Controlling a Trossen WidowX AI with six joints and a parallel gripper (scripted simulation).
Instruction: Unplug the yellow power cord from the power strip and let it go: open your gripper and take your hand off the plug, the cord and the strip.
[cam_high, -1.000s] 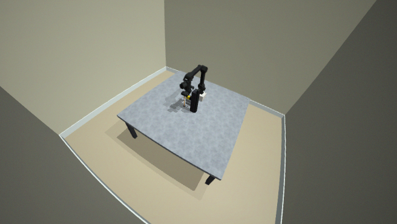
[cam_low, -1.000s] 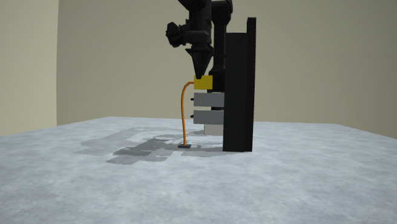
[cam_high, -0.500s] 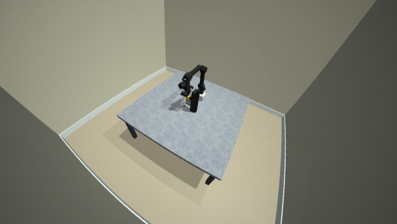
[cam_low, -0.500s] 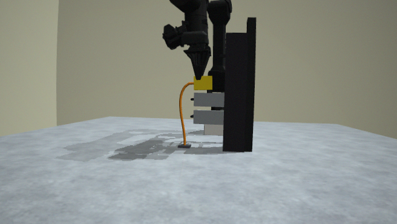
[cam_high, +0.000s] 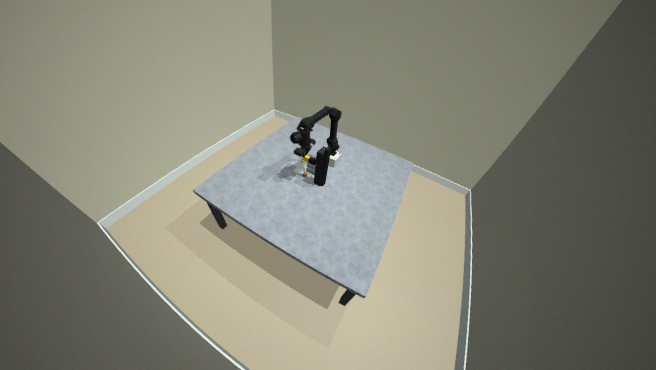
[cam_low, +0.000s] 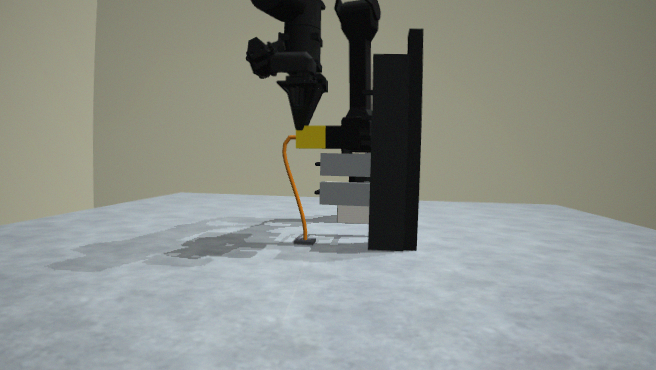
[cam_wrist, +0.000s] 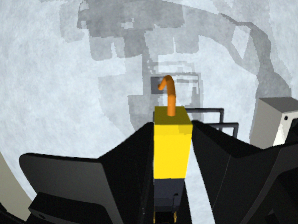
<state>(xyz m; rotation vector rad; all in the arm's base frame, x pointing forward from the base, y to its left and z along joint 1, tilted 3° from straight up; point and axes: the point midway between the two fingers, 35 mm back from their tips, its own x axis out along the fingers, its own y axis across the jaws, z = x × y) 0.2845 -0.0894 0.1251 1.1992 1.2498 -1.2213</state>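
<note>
The yellow plug (cam_high: 306, 157) (cam_low: 311, 137) (cam_wrist: 172, 150) is level, its black front part toward the tall black power strip (cam_high: 321, 170) (cam_low: 389, 150). Small brass-coloured bits show beyond that black part at the bottom of the wrist view; whether the prongs are clear of the socket is hidden. My gripper (cam_low: 301, 128) (cam_wrist: 172, 127) is shut on the yellow plug, its fingertips at the plug's rear end. The orange cord (cam_low: 295, 185) (cam_wrist: 171, 105) leaves the rear and runs down to a small dark pad (cam_low: 305, 241) (cam_wrist: 156, 86) on the table.
Two grey plugs (cam_low: 345, 164) (cam_low: 345, 193) stick out of the strip below the yellow one. A pale box (cam_high: 334, 159) (cam_low: 352, 214) (cam_wrist: 265, 120) stands by the arm's base behind. The blue-grey table (cam_high: 310, 230) (cam_low: 325, 310) carries everything.
</note>
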